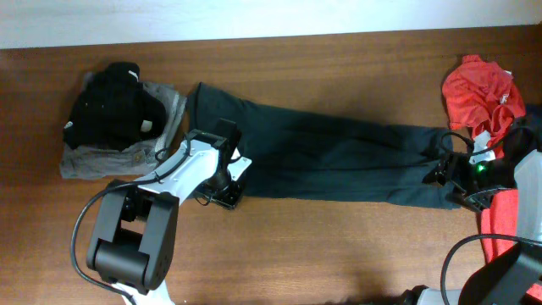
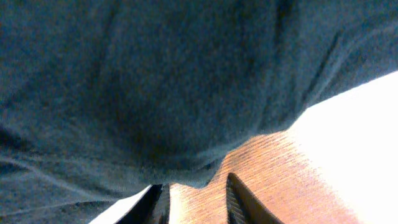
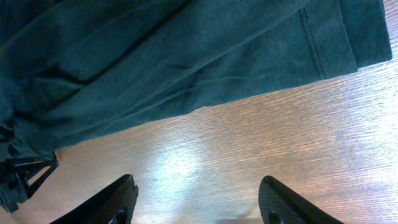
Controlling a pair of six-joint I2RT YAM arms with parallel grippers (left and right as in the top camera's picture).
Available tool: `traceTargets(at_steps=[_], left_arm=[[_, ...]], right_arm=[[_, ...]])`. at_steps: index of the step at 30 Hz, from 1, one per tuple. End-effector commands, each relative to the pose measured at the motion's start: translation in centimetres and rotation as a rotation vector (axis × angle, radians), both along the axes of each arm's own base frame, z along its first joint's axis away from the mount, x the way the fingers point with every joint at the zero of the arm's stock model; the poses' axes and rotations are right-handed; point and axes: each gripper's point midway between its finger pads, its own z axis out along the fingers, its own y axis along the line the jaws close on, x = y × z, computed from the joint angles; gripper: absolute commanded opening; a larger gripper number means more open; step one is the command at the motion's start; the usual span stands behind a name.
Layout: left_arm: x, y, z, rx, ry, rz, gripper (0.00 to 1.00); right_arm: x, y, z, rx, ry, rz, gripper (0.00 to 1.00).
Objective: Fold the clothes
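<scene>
Overhead, the left arm extended from the near edge to the left end of the dark garment [image 1: 339, 157], with the left tool [image 1: 225, 193] at its lower hem. The right arm leaned in from the right, and the right tool [image 1: 446, 174] was at the garment's other end. The brown wooden bench [image 1: 339, 246] carried the garment stretched long across its middle, a folded pile [image 1: 114, 127] of black and grey at the left, and red clothes [image 1: 483, 89] at the right.

From the left wrist, the left tool [image 2: 196, 205] stood slightly apart with bare wood between its fingers. The garment's edge hung just ahead.

From the right wrist, the right tool [image 3: 202, 205] gaped wide over bare bench. The garment lay beyond its tips, untouched.
</scene>
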Motion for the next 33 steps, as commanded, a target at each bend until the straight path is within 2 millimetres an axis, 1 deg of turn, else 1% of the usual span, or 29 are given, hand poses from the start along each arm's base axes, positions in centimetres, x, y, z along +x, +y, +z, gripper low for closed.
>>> traceTargets(at_steps=[1, 3, 6, 10, 14, 16, 20, 30, 33], left_arm=[[0.0, -0.2, 0.0, -0.014, -0.018, 0.006, 0.14], [0.4, -0.3, 0.0, -0.019, -0.035, 0.025, 0.07], [0.8, -0.5, 0.0, -0.023, -0.049, 0.035, 0.0], [0.9, -0.5, 0.7, -0.023, -0.049, 0.036, 0.0], [2.5, -0.9, 3.6, -0.035, -0.113, 0.035, 0.01], [4.1, -1.0, 6.0, -0.04, -0.193, 0.035, 0.0], [6.3, -0.7, 8.6, -0.021, -0.309, 0.038, 0.01], [9.6, -2.0, 9.4, -0.068, -0.447, 0.006, 0.0], [10.6, -1.8, 9.5, -0.053, -0.487, 0.011, 0.01]], right_arm=[[-0.1, 0.1, -0.2, -0.006, 0.004, 0.013, 0.68], [-0.1, 0.1, -0.2, -0.006, 0.005, 0.013, 0.68], [-0.1, 0.1, -0.2, -0.005, 0.006, 0.013, 0.68], [-0.1, 0.1, -0.2, -0.005, 0.006, 0.013, 0.68], [-0.1, 0.1, -0.2, -0.006, 0.006, 0.013, 0.68], [-0.1, 0.1, -0.2, -0.006, 0.006, 0.013, 0.68], [-0.1, 0.1, -0.2, -0.006, 0.005, 0.013, 0.68], [0.0, 0.0, -0.2, -0.007, 0.002, 0.013, 0.68], [0.0, 0.1, -0.1, -0.004, 0.002, 0.013, 0.68]])
